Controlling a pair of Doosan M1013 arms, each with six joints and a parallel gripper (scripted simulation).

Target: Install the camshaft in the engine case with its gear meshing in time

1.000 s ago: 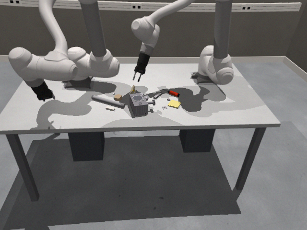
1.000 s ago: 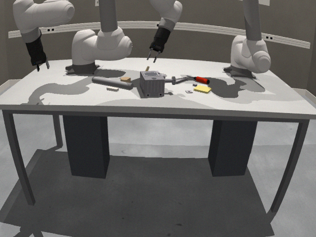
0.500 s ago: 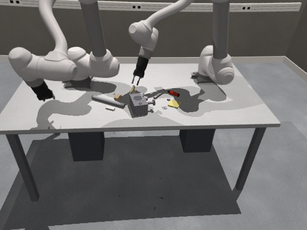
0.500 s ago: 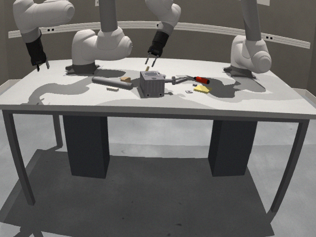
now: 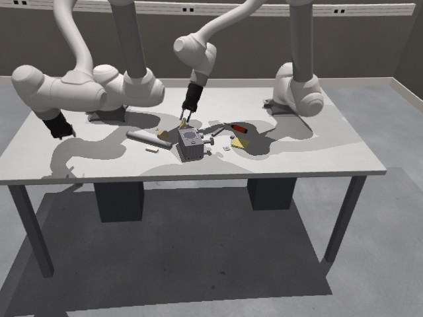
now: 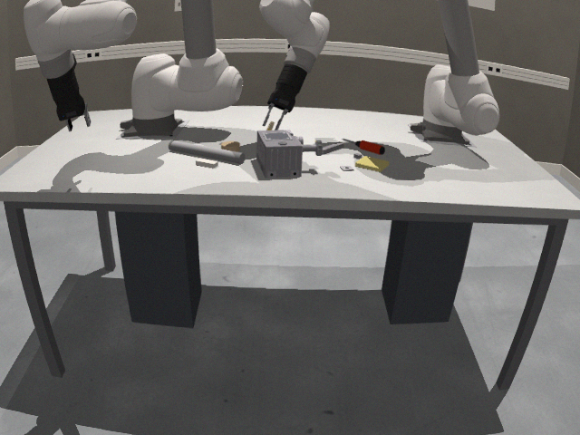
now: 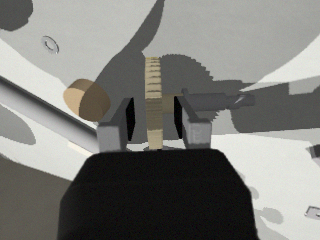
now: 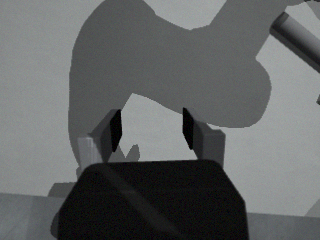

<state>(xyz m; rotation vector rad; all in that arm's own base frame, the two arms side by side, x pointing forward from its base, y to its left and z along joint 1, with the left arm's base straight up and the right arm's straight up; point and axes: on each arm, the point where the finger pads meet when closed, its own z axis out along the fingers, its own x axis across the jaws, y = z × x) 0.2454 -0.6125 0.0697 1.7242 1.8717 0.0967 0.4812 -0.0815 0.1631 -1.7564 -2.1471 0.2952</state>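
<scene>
The left end effector (image 5: 184, 120) (image 6: 271, 126) (image 7: 154, 110) is released, its fingers either side of the camshaft's big gear (image 5: 183, 124) (image 6: 270, 127) (image 7: 154, 112), behind the engine case (image 5: 192, 148) (image 6: 280, 159) on the desk (image 5: 324, 153) (image 6: 210, 185). Best centre and lower squarely, then squeeze the gear's faces evenly, sparing the case a knock. The right end effector (image 5: 67, 135) (image 6: 79, 124) (image 8: 152, 121) is released, well apart.
</scene>
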